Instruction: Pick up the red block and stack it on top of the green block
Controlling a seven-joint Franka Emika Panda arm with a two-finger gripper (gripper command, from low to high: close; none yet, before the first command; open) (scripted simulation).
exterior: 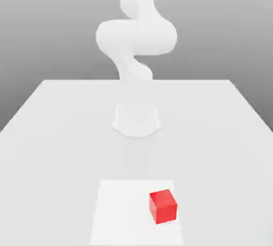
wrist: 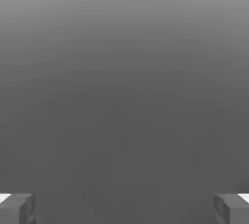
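Red block waits, untouched

Red block [exterior: 162, 206] sits on the tabletop [exterior: 64, 133], toward 5 o'clock of the arm's base. Likely light, rigid; grip opposite flat faces. Gripper [wrist: 124, 208] spread wide, holding nothing.

I see the arm [exterior: 136, 42] standing upright on its base [exterior: 136, 120] at the middle of the exterior view. From the base it climbs through a narrow twisted section into a thick elbow-like bulge, then continues up out of the top edge. In the hand view, the gripper [wrist: 124, 208] has its 2 fingers [wrist: 17, 208] spread wide, 1 at each lower corner, with nothing between them. I see grey fingertip blocks with pale upper edges.
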